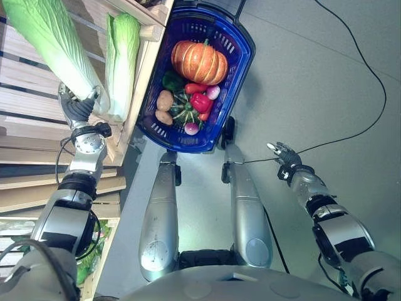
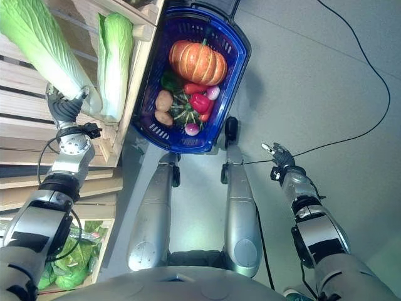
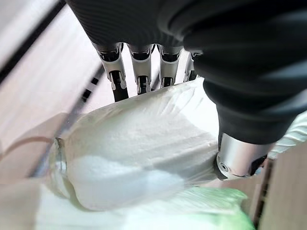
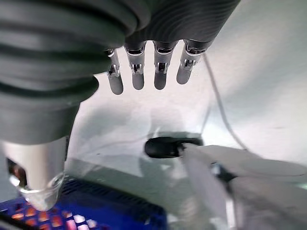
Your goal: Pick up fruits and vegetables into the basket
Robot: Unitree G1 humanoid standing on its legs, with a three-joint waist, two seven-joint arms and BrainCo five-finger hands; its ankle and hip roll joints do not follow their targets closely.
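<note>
A long napa cabbage (image 1: 47, 37) is held up above the slatted wooden shelf (image 1: 28, 135) at the left. My left hand (image 1: 76, 108) is at its white base (image 3: 139, 148), fingers (image 3: 141, 79) behind it and thumb (image 3: 240, 160) against its near side, so the hand is shut on it. A second napa cabbage (image 1: 122, 63) lies beside it, close to the shelf's edge. The blue basket (image 1: 241, 69) stands on the floor ahead, holding a pumpkin (image 1: 199, 61), two potatoes (image 1: 164, 100), a red pepper (image 1: 200, 101) and other vegetables. My right hand (image 1: 285, 155) hangs open over the floor at the right, holding nothing.
The shelf's wooden edge rail (image 1: 141, 81) runs between the cabbages and the basket. Leafy greens (image 2: 69, 263) fill a lower crate at the near left. Grey floor (image 1: 326, 75) spreads to the right of the basket.
</note>
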